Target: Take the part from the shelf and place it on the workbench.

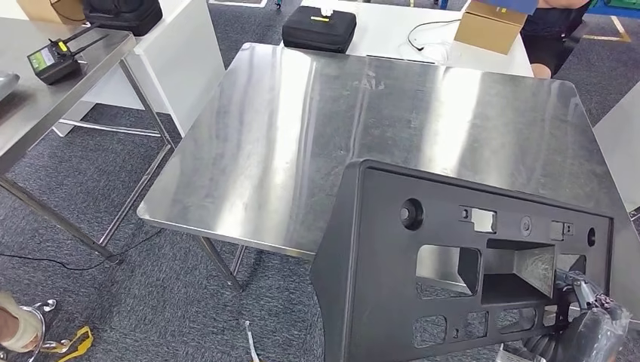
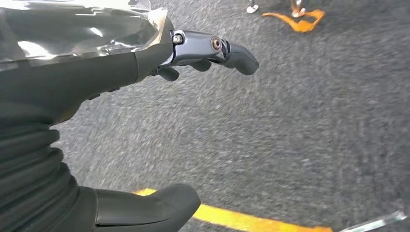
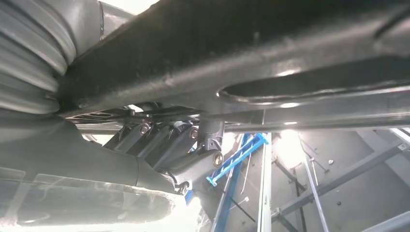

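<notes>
A large black moulded part [image 1: 423, 271], pierced with cut-outs, fills the near right of the head view, carried upright by the right robot hand [image 1: 585, 320], whose fingers [image 3: 193, 145] hook up against the part's underside in the right wrist view. The part hangs over the near right edge of the steel desk [image 1: 302, 143], not yet resting on it. The step in hand looks like the carry to the desk; the next move calls for bringing the part farther in over the bare steel and lowering it before letting go. The left robot hand [image 2: 145, 96] hangs over grey carpet [image 2: 290, 121] beside a yellow floor line [image 2: 241, 220], holding nothing, its fingers apart.
</notes>
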Action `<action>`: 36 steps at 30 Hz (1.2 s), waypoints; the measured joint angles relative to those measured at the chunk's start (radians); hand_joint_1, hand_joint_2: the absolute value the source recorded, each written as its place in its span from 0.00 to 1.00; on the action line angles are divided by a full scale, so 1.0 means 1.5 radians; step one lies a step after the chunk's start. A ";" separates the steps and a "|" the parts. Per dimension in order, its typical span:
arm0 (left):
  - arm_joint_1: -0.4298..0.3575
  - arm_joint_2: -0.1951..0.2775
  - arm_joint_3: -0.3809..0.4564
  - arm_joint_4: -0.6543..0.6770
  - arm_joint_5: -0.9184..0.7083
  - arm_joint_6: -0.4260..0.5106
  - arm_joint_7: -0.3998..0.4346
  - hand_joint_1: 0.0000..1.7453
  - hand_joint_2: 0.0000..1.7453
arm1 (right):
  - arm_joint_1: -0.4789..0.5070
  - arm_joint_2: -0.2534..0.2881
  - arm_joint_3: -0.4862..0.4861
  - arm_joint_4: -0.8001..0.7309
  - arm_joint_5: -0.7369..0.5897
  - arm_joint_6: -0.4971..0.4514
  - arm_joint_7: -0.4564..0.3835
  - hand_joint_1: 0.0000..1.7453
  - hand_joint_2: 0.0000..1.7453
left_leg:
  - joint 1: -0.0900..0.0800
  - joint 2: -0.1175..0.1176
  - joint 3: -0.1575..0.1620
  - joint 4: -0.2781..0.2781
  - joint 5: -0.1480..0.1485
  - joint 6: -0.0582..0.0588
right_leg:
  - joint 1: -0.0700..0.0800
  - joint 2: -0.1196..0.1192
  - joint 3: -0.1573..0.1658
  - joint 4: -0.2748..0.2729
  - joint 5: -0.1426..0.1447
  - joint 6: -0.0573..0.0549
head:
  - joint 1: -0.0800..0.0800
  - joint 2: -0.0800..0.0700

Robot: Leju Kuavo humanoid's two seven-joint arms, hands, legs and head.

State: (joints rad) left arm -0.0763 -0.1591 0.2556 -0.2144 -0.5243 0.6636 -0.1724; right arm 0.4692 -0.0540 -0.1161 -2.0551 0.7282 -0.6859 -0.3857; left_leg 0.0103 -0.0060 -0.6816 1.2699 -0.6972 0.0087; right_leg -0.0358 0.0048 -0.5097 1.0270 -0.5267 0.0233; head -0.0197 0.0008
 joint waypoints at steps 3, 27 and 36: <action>0.001 0.001 0.000 0.001 -0.005 0.000 0.004 0.00 1.00 | 0.000 0.001 0.000 0.000 0.002 0.000 0.000 0.95 1.00 | 0.006 0.006 -0.010 -0.088 0.104 -0.003 | -0.005 0.002 0.032 0.001 -0.030 0.013 | 0.000 0.000; -0.008 -0.002 -0.011 0.001 -0.025 -0.004 0.027 0.00 1.00 | -0.040 -0.104 0.034 0.022 0.079 0.030 0.117 0.95 1.00 | -0.018 -0.007 0.055 -0.143 0.137 0.042 | 0.016 0.001 -0.041 0.008 0.020 0.025 | 0.000 0.000; -0.010 -0.007 -0.019 0.000 -0.030 -0.004 0.028 0.00 1.00 | -0.111 -0.197 0.054 0.068 0.055 0.061 0.125 0.95 1.00 | -0.018 -0.007 0.055 -0.145 0.137 0.037 | 0.016 0.001 -0.041 0.008 0.020 0.021 | 0.000 0.000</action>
State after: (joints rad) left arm -0.0909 -0.1690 0.2265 -0.2139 -0.5692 0.6573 -0.1301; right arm 0.3022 -0.3491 -0.0350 -1.9531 0.8110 -0.5941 -0.1976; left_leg -0.0166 -0.0163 -0.5984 1.0525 -0.4912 0.0642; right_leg -0.0115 0.0069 -0.5717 1.0389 -0.4973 0.0553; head -0.0197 0.0008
